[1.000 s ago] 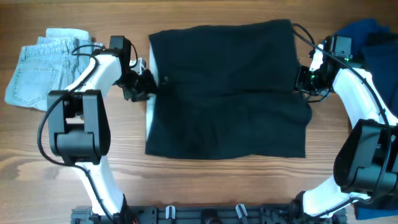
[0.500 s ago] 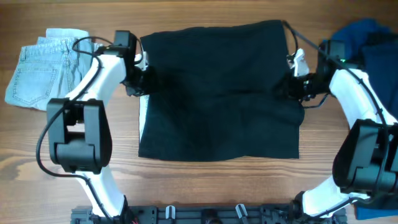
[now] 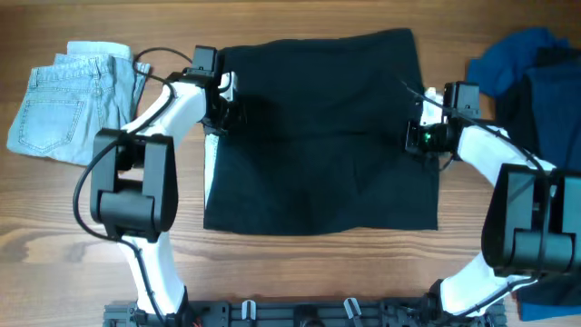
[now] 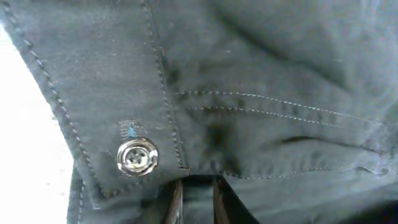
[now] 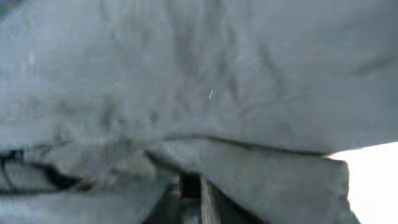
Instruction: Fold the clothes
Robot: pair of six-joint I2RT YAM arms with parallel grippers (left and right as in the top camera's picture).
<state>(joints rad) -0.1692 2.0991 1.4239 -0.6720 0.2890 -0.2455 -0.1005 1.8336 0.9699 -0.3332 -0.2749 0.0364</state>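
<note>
Black shorts (image 3: 318,136) spread on tabletop (image 3: 300,272), between both hands. Left hand (image 3: 224,102) part open at one side edge; right hand (image 3: 419,136) clenched on the opposite edge. Silver button (image 4: 138,155) just beside left hand's fingertips.

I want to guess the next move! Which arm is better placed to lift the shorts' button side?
Left. The left gripper is part open at the black shorts beside the button; the right gripper holds the far edge.

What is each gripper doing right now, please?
Left gripper: part open, at one side edge of the black shorts.
Right gripper: closed, pinching the shorts' opposite edge.
</note>
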